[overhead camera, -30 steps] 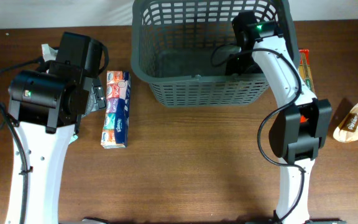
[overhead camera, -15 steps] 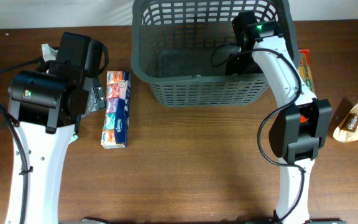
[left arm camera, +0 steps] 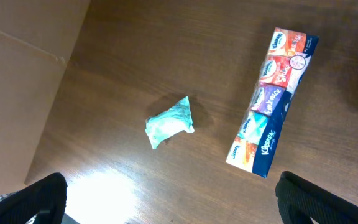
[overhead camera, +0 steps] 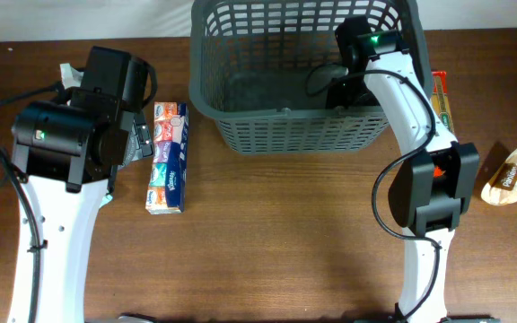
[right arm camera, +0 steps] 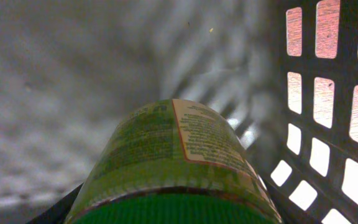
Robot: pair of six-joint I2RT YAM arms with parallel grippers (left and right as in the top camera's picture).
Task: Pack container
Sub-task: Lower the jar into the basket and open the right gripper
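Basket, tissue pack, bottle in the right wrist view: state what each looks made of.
Basket: moulded plastic, matte dark grey, judging by its even lattice slots. Tissue pack: likely thin printed plastic film, slightly shiny. Bottle: probably plastic, possibly glass; glossy printed label, green cap.

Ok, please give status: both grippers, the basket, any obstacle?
Left gripper open over table, near tissue pack and teal wrapper. Right gripper shut on green-capped bottle, inside basket. No obstacle seen under bottle.
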